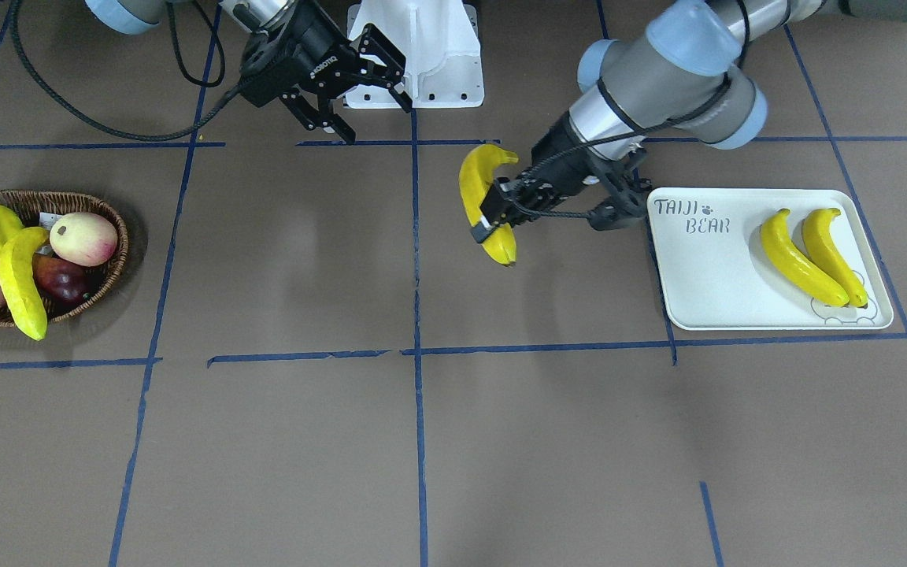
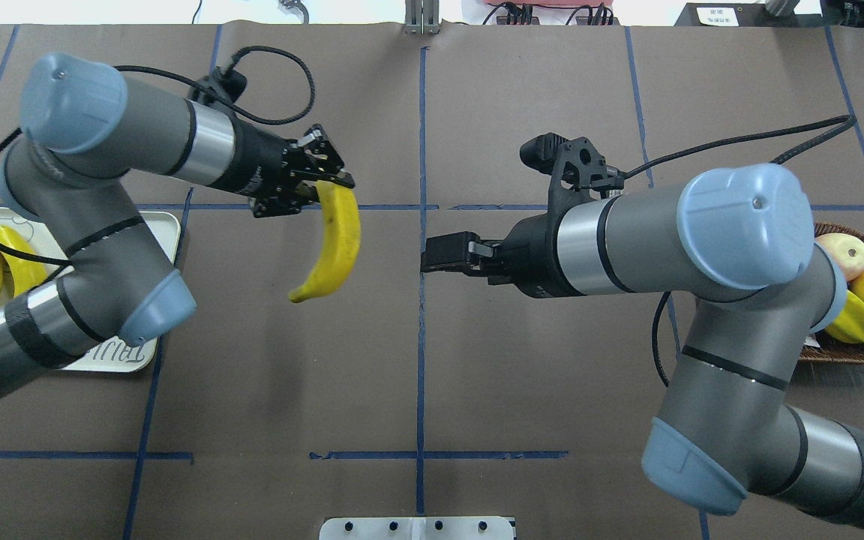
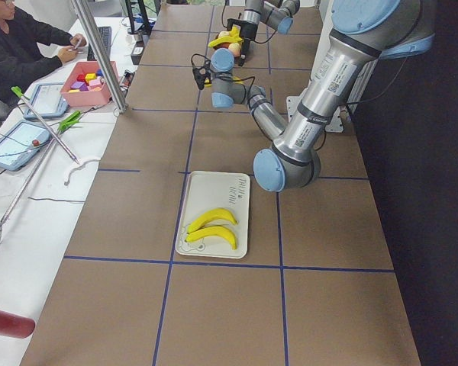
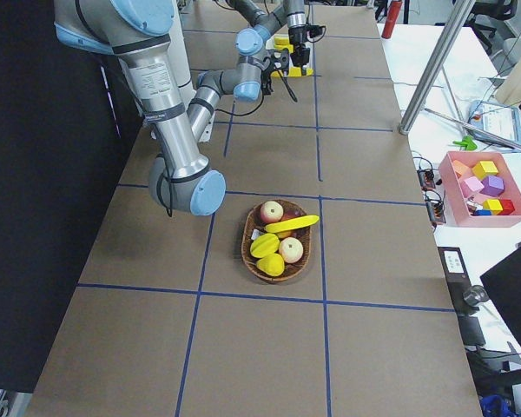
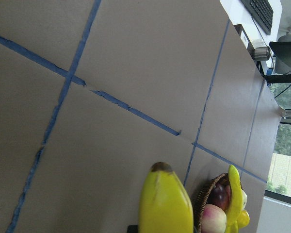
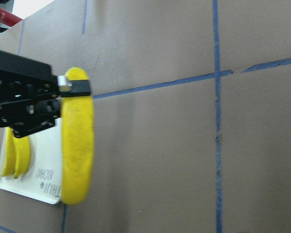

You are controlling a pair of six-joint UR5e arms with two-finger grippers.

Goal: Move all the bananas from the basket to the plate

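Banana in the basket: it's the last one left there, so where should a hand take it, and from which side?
Probably grip the banana at its middle, from straight above, closing across its width. It lies on top of the other fruit, one end overhanging the basket rim, so nothing covers it from above.

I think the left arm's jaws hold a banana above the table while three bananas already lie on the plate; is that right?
Not quite: only two bananas lie on the plate, as the exterior front-facing view shows. The left arm's jaws do hold a banana above the table.
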